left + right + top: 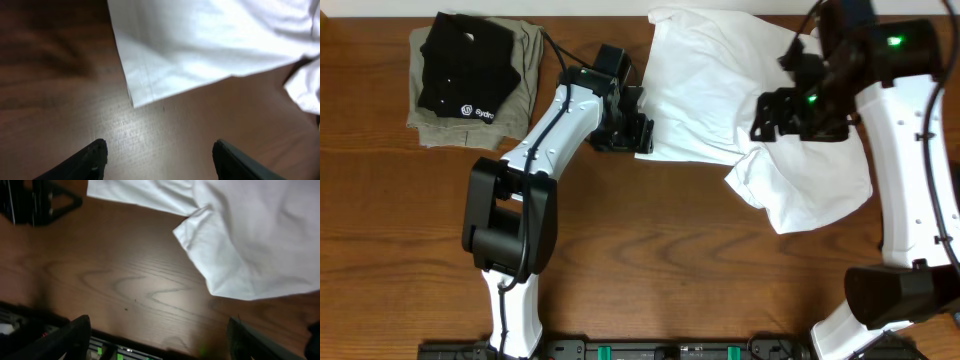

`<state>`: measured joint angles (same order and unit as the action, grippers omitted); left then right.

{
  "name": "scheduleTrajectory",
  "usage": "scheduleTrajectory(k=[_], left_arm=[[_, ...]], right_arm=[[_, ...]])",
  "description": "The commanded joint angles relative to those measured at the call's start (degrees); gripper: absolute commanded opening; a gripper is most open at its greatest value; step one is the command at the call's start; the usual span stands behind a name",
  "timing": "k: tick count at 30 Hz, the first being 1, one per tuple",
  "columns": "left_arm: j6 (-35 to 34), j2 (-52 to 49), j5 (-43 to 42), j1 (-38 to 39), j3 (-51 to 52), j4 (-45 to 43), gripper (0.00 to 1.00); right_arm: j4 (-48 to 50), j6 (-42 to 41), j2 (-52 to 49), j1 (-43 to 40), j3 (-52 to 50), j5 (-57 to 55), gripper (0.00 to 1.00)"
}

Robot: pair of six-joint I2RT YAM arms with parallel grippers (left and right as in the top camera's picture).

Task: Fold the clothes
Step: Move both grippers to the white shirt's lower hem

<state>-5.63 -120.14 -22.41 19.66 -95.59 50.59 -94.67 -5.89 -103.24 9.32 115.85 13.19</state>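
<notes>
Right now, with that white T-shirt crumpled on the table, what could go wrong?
The white T-shirt is far wider than either open gripper, so a pinch by the left gripper at its hem corner may drag it into more wrinkles. The flap near the right gripper looks doubled over and could be grabbed as two layers.

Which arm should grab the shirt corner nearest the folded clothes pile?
Probably left. The left fingers are open, with that white shirt corner just ahead on the table. The right fingers are over the shirt's other end.
</notes>
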Motion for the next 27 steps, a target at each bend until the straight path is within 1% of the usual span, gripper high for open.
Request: scheduleTrajectory(k=[1,3,6,12,18,25,27], left_arm=[[-2.25,-0.44,0.87,-0.07,-0.5,-0.68,0.7],[-2.62,-0.94,0.81,-0.07,-0.42,-0.83,0.7],[-2.6,-2.54,-0.02,0.09,-0.39,-0.83,0.7],[-2.6,-6.58,-2.64,0.09,-0.39,-1.51,0.7],[-2.6,-8.63,-2.62,0.09,-0.39,-2.34,0.7],[-2.62,-8.7,-2.64,0.17,-0.24,-3.72,0.69],[-2.64,-8.7,-2.62,0.39,-0.2,-3.74,0.69]], right_arm=[[1.68,-1.81,0.96,2.8,-4.22,-0.15,0.84],[3.26,-2.29,0.96,4.2,-7.54,-1.03,0.84],[6.4,-5.22,0.96,6.14,-12.92,-3.58,0.83],[10.21,-7.19,0.96,7.89,-18.08,-4.63,0.83],[10.8,-7.39,0.96,8.02,-18.91,-4.81,0.83],[11.34,-7.43,0.96,9.16,-18.91,-4.83,0.81],[11.8,-8.92,0.96,9.81,-18.91,-5.49,0.81]])
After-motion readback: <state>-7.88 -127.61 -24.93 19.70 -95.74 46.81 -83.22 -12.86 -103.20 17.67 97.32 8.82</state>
